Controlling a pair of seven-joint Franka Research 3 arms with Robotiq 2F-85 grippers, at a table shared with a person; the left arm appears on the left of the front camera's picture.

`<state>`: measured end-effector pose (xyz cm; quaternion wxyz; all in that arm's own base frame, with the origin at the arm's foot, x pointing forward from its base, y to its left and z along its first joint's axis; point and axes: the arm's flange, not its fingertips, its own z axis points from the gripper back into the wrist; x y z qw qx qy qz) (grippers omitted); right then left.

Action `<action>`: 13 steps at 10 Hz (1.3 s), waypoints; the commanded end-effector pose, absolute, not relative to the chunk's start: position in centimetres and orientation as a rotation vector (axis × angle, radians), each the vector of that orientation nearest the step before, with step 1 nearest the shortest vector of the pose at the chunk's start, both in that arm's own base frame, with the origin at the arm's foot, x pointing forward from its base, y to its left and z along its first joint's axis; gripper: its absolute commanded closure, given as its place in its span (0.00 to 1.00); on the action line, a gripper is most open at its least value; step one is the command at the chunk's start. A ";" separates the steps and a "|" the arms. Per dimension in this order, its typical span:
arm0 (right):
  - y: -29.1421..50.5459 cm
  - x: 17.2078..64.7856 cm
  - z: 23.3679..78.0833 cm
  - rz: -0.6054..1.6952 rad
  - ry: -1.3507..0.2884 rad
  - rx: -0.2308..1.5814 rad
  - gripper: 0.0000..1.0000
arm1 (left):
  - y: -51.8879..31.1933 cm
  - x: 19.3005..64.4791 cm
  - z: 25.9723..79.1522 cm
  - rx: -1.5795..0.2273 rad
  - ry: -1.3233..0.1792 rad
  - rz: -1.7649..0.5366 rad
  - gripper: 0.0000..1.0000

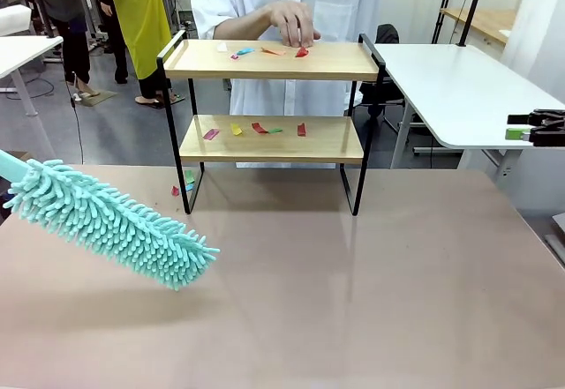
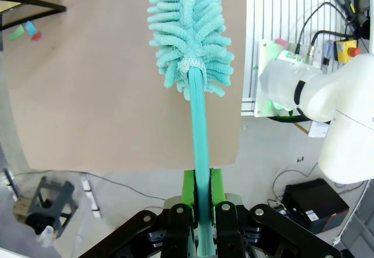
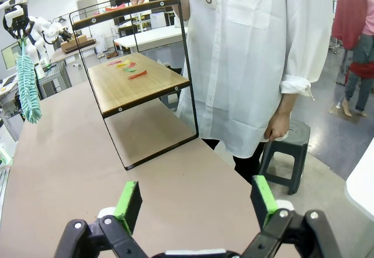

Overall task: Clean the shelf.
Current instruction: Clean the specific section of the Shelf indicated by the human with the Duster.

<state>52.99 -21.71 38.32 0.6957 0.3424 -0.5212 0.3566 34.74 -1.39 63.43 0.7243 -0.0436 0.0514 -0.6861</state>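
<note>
The shelf [image 1: 269,71] stands at the far side of the table [image 1: 353,301]. Off the table's left edge, the left gripper [image 2: 200,182] pinches the handle of a teal duster [image 1: 115,221]. The right gripper [image 3: 196,202] has its fingers spread.

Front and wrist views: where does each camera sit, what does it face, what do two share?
Front: fixed, robot's side, facing the shelf and the person's hand; right gripper at right edge.
Left wrist: above left gripper, shut on the duster.
Right wrist: behind open right gripper, facing shelf, person.
Shared: shelf, duster.
</note>
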 end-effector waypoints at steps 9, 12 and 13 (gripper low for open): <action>-21.5 53.1 38.5 0.798 -1.166 0.761 0.00 | -1.4 34.7 63.4 -0.096 0.113 -1.514 0.87; -21.5 53.1 38.5 0.798 -1.166 0.761 0.00 | -1.5 33.4 68.9 -0.167 -0.098 -1.616 0.87; -21.5 53.1 38.5 0.798 -1.166 0.761 0.00 | -1.8 32.7 70.6 -0.223 -0.191 -1.665 0.87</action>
